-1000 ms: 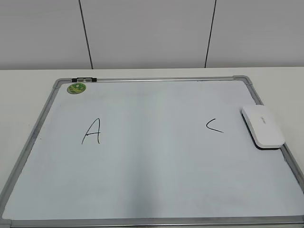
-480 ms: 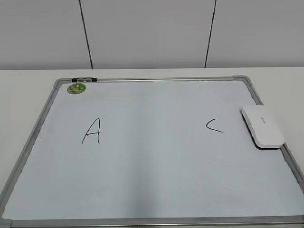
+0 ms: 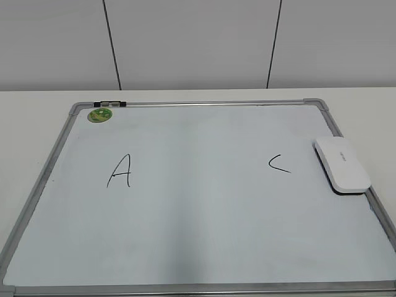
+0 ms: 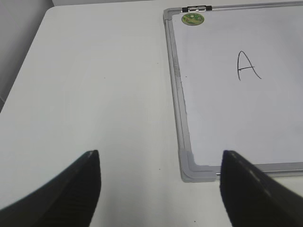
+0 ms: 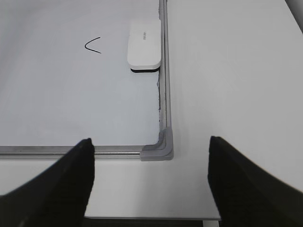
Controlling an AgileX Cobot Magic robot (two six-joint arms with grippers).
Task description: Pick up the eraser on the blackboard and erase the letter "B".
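Risk lies in smudging the black "C" (image 3: 279, 164) near the flat white plastic eraser (image 3: 342, 164), which rests at the silver-framed white blackboard's (image 3: 204, 103) right edge. No "B" shows between the letters. Left end effector (image 4: 160, 177) and right end effector (image 5: 150, 165) gape wide, empty.

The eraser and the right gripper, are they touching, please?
Apart. The right wrist view shows the eraser lying far beyond the open right gripper, with bare board between.
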